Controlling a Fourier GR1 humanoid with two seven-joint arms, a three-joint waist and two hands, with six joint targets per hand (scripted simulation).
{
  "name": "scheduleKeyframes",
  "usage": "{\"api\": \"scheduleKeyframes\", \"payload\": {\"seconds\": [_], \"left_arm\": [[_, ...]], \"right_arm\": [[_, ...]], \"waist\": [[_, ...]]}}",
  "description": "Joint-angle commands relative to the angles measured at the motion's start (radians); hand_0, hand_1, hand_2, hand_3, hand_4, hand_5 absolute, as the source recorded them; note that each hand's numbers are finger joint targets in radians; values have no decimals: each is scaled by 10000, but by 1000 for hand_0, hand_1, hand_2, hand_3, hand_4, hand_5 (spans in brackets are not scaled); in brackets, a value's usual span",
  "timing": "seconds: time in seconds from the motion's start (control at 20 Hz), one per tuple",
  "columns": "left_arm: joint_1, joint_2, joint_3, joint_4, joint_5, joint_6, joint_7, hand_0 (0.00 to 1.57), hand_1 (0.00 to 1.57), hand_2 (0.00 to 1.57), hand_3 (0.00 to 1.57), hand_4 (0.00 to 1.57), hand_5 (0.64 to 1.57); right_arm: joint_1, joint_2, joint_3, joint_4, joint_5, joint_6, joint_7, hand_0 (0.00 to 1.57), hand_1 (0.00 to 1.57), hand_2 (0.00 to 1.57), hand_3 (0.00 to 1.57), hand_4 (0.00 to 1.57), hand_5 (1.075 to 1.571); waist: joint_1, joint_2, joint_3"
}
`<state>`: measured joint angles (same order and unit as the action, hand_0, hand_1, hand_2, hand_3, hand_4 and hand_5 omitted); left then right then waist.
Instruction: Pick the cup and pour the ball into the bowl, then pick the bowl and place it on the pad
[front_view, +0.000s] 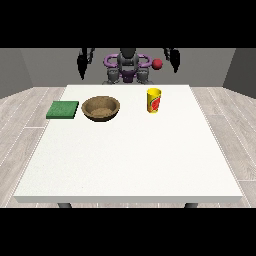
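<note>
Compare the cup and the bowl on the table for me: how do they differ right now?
The cup is yellow with a red mark, tall and narrow; the bowl is brown, wide and low. The cup stands toward the view's right, the bowl left of it, next to the green pad. Both sit upright on the table, and no robot hand touches either.

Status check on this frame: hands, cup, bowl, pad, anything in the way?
Both hands raised, holding nothing. Yellow cup upright, untouched; red ball in the air above it. Bowl beside green pad. Nothing between them.

Yellow cup (154, 100) upright, right of brown bowl (101, 108); green pad (63, 110) flat, left of bowl; red ball (157, 64) above cup.
</note>
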<state>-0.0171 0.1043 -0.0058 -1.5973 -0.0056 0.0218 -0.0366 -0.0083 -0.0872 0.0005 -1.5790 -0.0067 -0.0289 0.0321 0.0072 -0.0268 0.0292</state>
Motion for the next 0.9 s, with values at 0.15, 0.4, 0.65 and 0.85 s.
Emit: {"api": "scheduleKeyframes", "payload": {"seconds": [0.15,0.4,0.65,0.85], "left_arm": [[-108,372,150,-827,131,-77,872,0,0,0,0,664,1566],[525,-949,-250,-1613,1383,419,3574,0,0,0,0,637,1563],[494,-1019,-782,-3006,705,1271,4866,0,0,0,0,601,1563],[-1124,-974,-539,-3206,356,1701,4984,0,0,0,0,556,1555]], "right_arm": [[-145,-336,-90,-867,-84,48,799,0,0,0,0,875,1533],[550,238,-113,-1877,-1229,-191,3378,0,0,0,0,865,1534],[960,120,57,-3651,-1091,-531,4377,0,0,0,0,823,1528],[613,34,-226,-4434,-1215,-413,3842,0,0,0,0,760,1548]], "waist": [[13,-2265,-229],[-423,-3926,-295],[-478,-3273,-292],[-752,-1853,-291]]}}
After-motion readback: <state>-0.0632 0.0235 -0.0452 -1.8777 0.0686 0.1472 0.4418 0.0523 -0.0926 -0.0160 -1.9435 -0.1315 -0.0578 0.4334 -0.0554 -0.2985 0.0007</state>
